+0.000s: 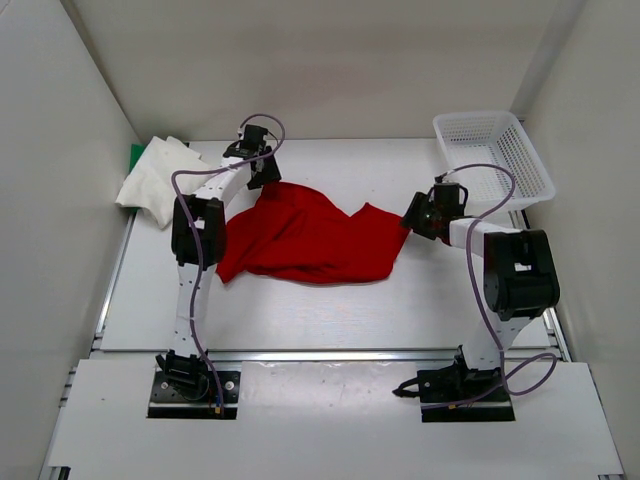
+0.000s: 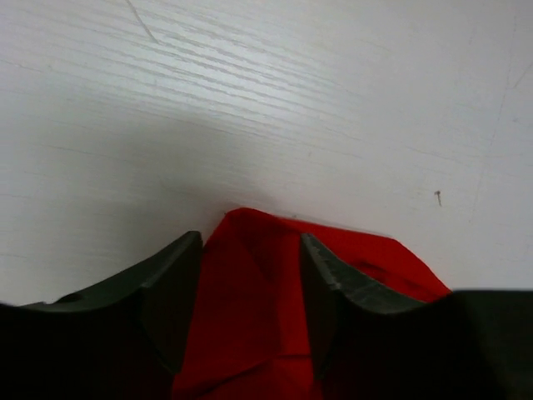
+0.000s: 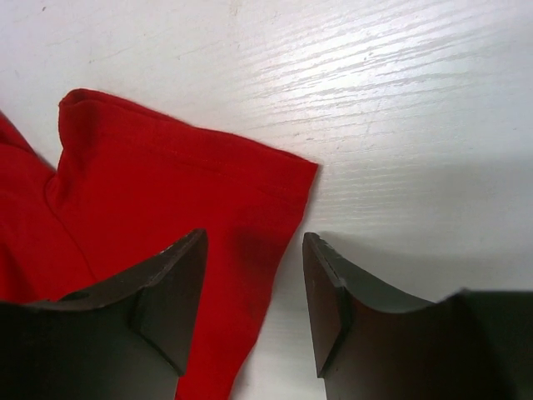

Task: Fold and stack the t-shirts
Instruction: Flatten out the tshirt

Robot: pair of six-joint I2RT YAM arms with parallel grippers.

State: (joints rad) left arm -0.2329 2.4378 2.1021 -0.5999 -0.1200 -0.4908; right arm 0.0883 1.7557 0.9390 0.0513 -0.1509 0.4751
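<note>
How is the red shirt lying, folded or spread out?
Loosely spread, not folded: the red shirt lies rumpled across the table, with uneven, wrinkled edges.

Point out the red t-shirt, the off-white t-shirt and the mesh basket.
red t-shirt (image 1: pixel 310 235): top external view, middle of the spread cloth.
off-white t-shirt (image 1: pixel 155 180): top external view, centre of the crumpled heap.
mesh basket (image 1: pixel 495 150): top external view, its bare mesh floor.

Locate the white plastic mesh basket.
In the top view, the white plastic mesh basket sits at the far right corner of the table, just beyond the right gripper.
</note>
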